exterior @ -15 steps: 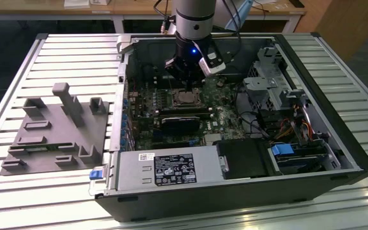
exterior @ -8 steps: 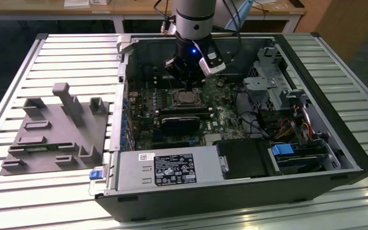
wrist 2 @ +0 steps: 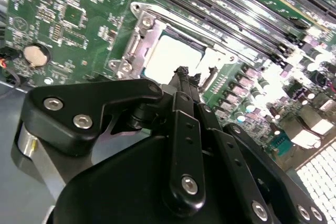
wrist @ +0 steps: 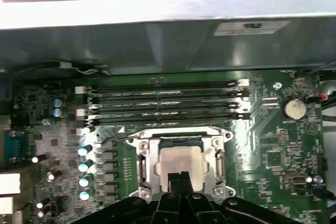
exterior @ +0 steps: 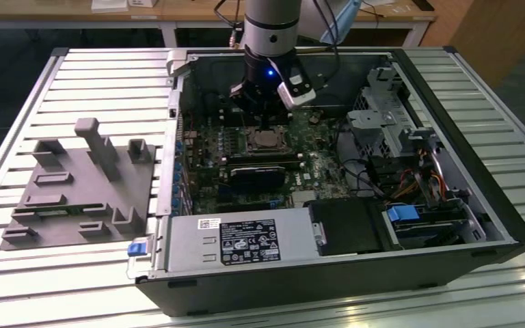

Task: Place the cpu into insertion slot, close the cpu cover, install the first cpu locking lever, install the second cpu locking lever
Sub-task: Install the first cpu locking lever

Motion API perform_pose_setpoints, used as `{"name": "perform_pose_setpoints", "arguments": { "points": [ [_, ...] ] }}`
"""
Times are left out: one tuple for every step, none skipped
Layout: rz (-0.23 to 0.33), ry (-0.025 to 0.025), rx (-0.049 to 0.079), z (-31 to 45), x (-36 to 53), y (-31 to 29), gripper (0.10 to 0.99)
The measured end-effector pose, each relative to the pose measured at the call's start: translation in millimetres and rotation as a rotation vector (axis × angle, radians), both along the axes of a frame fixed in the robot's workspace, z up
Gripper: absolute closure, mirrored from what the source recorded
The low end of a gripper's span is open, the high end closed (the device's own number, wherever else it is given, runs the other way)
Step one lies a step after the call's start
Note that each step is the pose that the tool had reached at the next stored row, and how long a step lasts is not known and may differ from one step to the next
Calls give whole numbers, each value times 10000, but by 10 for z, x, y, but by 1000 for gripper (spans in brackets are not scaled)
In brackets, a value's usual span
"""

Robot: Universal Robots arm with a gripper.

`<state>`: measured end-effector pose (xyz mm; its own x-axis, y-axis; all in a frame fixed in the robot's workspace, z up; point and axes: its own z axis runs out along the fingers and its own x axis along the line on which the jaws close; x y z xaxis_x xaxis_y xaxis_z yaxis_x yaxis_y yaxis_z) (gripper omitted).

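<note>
- Inside the open black computer case [exterior: 335, 287], over the green motherboard [wrist: 268, 145], the black gripper [wrist: 179, 176] hangs low, just on the far side of the chip in the exterior view.
- Its fingers are pinched together with nothing visible between them, probably to make one narrow pushing tip.
- The small square cpu with the dull silver-grey top [wrist: 181, 160] lies flat in the window of the thin silvery metal cpu cover [wrist: 147, 161].
- That cover lies down around the chip, so it looks closed and pinning it.

Exterior view high, angled down on the open computer case [exterior: 354, 273], arm [exterior: 270, 27] at twelve o'clock, both wrist views close over the cpu [wrist: 181, 162], second one skewed.
</note>
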<state>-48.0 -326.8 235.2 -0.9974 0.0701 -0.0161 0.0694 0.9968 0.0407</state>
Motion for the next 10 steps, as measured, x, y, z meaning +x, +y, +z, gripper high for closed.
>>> {"name": "perform_pose_setpoints", "arguments": {
  "points": [
    [1, 0, 1, 0, -20, 0, 984],
    [2, 0, 0, 0, -40, 0, 984],
    [2, 0, 0, 0, -61, 0, 984],
    [0, -1, 1, 0, -79, 0, 984],
    [0, -1, 1, 0, -95, 0, 984],
    [0, -1, 2, -1, -104, 1, 984],
    [0, -1, 0, 1, -108, 1, 984],
    [1, 1, -3, 7, -109, 0, 984],
    [1, 0, -1, 15, -109, 0, 984],
    [1, -1, 0, 27, -109, 0, 984]
  ]
}}
